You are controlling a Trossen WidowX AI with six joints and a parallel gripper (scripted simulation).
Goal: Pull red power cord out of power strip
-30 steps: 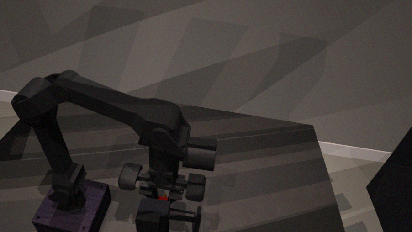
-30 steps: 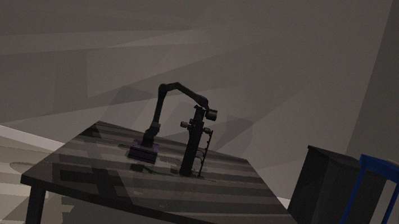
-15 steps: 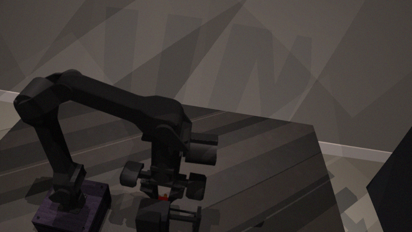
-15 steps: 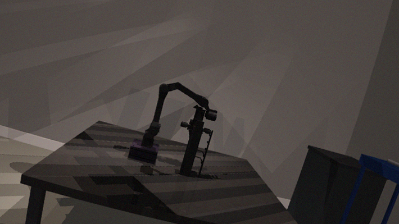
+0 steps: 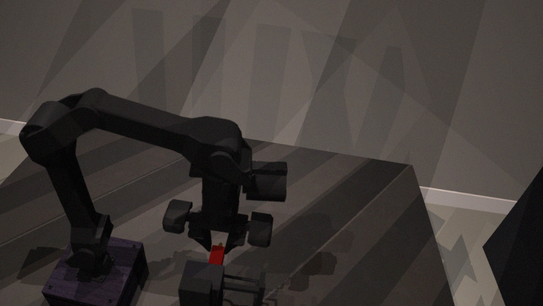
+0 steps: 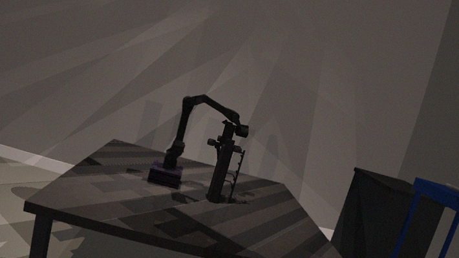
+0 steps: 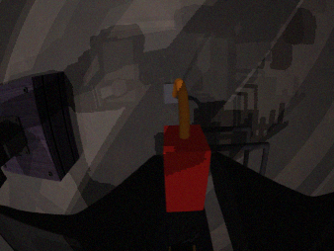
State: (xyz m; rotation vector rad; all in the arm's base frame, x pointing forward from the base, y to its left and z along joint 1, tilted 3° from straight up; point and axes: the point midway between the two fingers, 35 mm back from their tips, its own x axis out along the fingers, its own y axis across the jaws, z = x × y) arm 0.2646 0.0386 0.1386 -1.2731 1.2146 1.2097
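Observation:
The red plug point(image 5: 216, 256) point(image 7: 185, 183) hangs between my fingertips, behind the top of the dark upright post point(image 5: 198, 274) point(image 6: 221, 171). Its short orange-brown cord point(image 7: 184, 111) stands out at its far end. Two small gold spots show below it at the bottom edge of the wrist view, and look like prongs clear of a socket. My gripper point(image 5: 218, 251) point(image 7: 186, 161) is closed on the plug, with a fingertip against each side. The fingertips hold the plug up. The strip's sockets are hidden from the top and exterior views, and the exterior view does not show the plug.
A dark bracket rack point(image 5: 242, 283) point(image 6: 237, 176) point(image 7: 259, 144) stands right of the post. The purple base block point(image 5: 91, 265) point(image 6: 165, 175) point(image 7: 49, 125) is on the left of the dark table point(image 6: 119, 209). A blue cart point(image 6: 458, 211) and a dark cabinet point(image 6: 380, 230) stand beyond the table's right side.

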